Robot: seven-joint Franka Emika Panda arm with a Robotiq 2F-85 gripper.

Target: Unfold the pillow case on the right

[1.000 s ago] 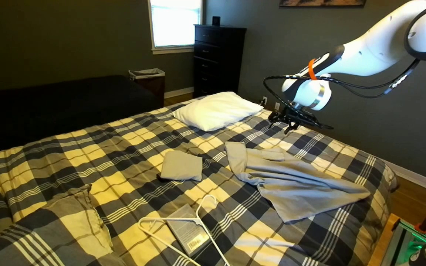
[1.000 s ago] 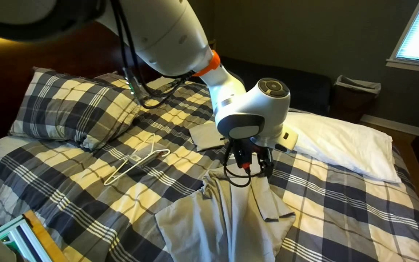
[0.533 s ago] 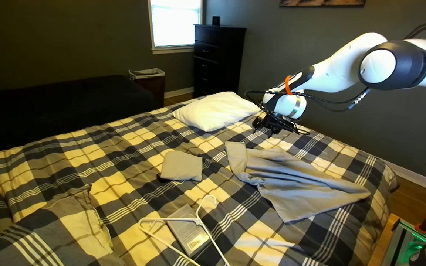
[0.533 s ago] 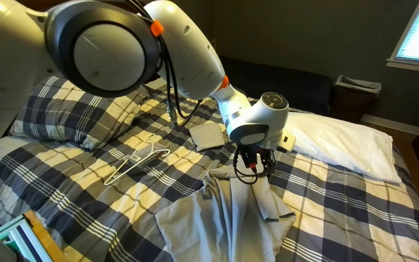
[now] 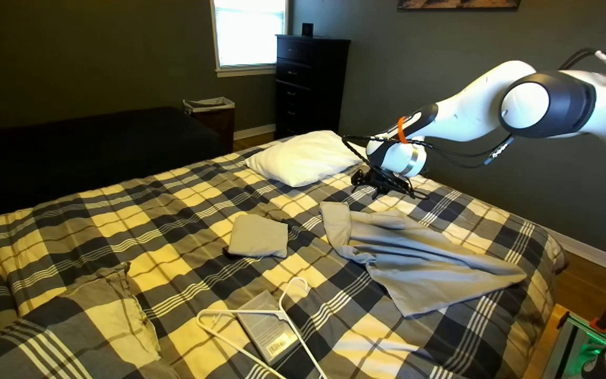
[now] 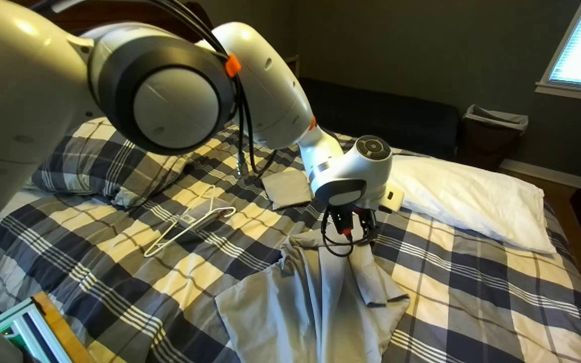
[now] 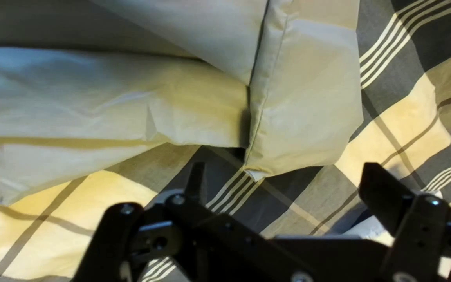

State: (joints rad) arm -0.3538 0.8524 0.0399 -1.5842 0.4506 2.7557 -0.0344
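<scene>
Parted wide, the black jaws hang above the bed-top counter (image 5: pixel 140 252), covered in navy, grey and cream plaid. Under them, in the wrist view, the large, wrinkled, thin grey-beige fabric pillow case (image 7: pixel 307 105) shows a seamed end in line with the gap, apart from both sides. It lies rumpled in long folds, tapering, in an exterior view, to a point near the counter's right-hand corner. Near it, toward the middle, sits a small folded grey-beige square cloth (image 5: pixel 258 236). At the far corner, in an exterior view, rests a plump white pillow (image 5: pixel 308 158). By the counter's left edge, in an exterior view, lies a plaid pillow (image 6: pixel 114 171); between it and the pillow case, a white plastic hanger (image 5: pixel 283 315) lies across a flat grey barcoded box (image 5: pixel 267 329).
</scene>
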